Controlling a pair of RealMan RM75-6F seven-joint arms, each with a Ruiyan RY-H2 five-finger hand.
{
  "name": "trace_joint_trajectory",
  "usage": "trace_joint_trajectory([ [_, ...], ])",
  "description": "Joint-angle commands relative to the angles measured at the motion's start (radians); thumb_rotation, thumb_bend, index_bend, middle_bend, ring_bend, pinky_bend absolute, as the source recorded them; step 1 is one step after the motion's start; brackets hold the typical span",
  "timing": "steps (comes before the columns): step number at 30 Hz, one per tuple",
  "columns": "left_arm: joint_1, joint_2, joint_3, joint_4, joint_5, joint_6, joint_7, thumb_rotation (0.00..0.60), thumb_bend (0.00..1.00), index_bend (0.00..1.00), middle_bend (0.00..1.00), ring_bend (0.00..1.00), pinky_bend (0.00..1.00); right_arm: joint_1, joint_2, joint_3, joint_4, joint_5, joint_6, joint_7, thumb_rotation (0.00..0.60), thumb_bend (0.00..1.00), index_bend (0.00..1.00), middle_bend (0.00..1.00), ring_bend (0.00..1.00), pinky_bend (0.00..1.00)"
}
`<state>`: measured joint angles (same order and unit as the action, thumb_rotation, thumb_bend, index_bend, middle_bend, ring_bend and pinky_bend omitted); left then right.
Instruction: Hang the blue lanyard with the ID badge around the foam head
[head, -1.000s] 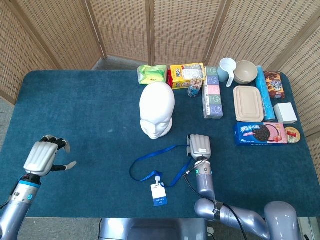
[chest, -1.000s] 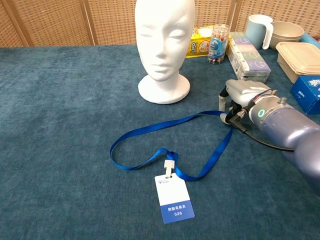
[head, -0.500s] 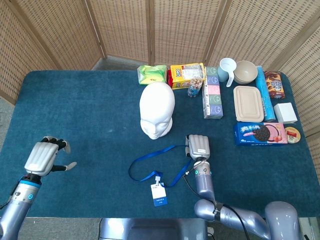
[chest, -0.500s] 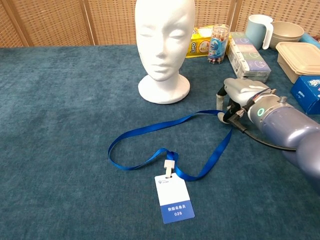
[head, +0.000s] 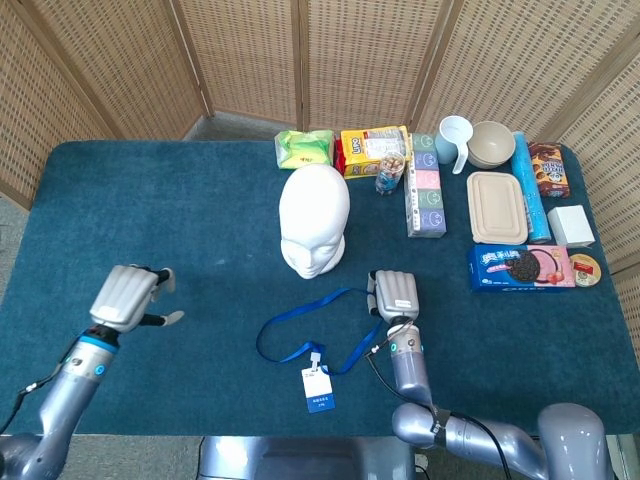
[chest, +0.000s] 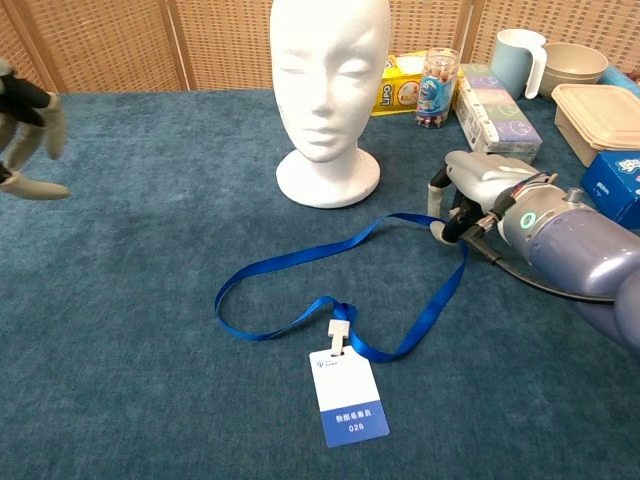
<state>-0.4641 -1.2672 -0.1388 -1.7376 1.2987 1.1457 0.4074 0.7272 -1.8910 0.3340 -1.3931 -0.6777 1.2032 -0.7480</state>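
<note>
Now: right robot hand (chest: 478, 190) apparently pinching lanyard (chest: 330, 262) | left robot hand (head: 126, 297) spread, empty

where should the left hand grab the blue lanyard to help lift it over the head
Probably at the strap's free bend on the left of the lanyard, coming from above with the left hand. That loop lies flat and open on the cloth, opposite the end under the right hand.

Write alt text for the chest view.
A blue lanyard with an ID badge lies on blue cloth before a white foam head; the right hand pinches its far end. The left hand hovers empty at left.
</note>
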Motion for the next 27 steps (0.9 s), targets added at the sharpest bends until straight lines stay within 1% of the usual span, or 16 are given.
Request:
trace_joint_trajectory([
  [1,-0.071,-0.078,-0.024,0.019,-0.036,-0.063,0.07,0.455,0.14,0.53,0.85,0.85,0.8,-0.004,0.005,-0.002,-0.01,0.001,-0.004,0.008,0.6,0.5,0.58,1.0,1.0,1.0],
  [5,-0.119,-0.152,-0.045,0.041,-0.108,-0.087,0.145,0.456,0.14,0.53,0.99,0.99,0.93,-0.005,0.012,-0.005,-0.015,0.002,-0.01,0.016,0.6,0.5,0.58,1.0,1.0,1.0],
  [7,-0.134,-0.18,-0.049,0.043,-0.138,-0.084,0.18,0.456,0.15,0.53,1.0,1.0,0.98,-0.005,0.015,-0.005,-0.018,0.003,-0.013,0.019,0.6,0.5,0.58,1.0,1.0,1.0],
  [9,-0.144,-0.199,-0.049,0.04,-0.167,-0.088,0.201,0.456,0.15,0.53,1.0,1.0,1.0,-0.005,0.018,-0.005,-0.019,0.003,-0.014,0.021,0.6,0.5,0.58,1.0,1.0,1.0],
  [12,-0.162,-0.23,-0.056,0.021,-0.258,-0.101,0.238,0.456,0.18,0.53,1.0,1.0,1.0,-0.005,0.022,-0.005,-0.02,0.005,-0.017,0.026,0.6,0.5,0.58,1.0,1.0,1.0],
  [16,-0.187,-0.272,-0.067,0.01,-0.357,-0.085,0.291,0.452,0.21,0.53,1.0,1.0,1.0,-0.006,0.025,-0.009,-0.02,0.007,-0.022,0.031,0.6,0.5,0.58,1.0,1.0,1.0],
  [23,-0.225,-0.344,-0.065,0.023,-0.452,-0.043,0.361,0.454,0.24,0.53,1.0,1.0,1.0,-0.007,0.029,-0.013,-0.016,0.014,-0.029,0.039,0.6,0.5,0.58,1.0,1.0,1.0],
  [27,-0.24,-0.373,-0.065,0.027,-0.478,-0.022,0.382,0.453,0.24,0.53,1.0,1.0,1.0,-0.008,0.031,-0.015,-0.015,0.015,-0.031,0.044,0.6,0.5,0.58,1.0,1.0,1.0],
])
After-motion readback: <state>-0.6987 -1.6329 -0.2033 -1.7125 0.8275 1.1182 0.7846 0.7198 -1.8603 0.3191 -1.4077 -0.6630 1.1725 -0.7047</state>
